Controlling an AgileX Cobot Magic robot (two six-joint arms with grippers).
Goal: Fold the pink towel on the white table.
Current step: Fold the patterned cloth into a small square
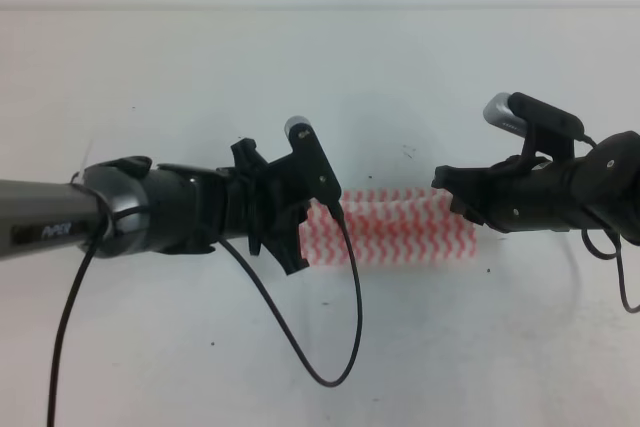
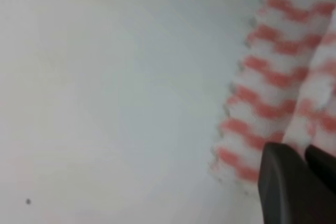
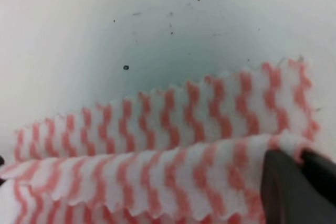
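Pink towel (image 1: 400, 227): thin pink-and-white zigzag-striped cloth, mid white table (image 1: 200, 67), partly folded. Left gripper (image 2: 299, 174) and right gripper (image 3: 299, 174) each pinch an end. Risk: uneven travel skews the fold.

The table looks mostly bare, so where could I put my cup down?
The white table lies bare behind the pink towel and along the near edge, apart from a dangling black cable. The middle strip is crowded: both arms meet at the towel, left fingers and right fingers pinching its edges.

Pink towel (image 3: 157, 145): soft, fuzzy matt cloth. White table (image 1: 200, 347): smooth, matt, prob. laminate.
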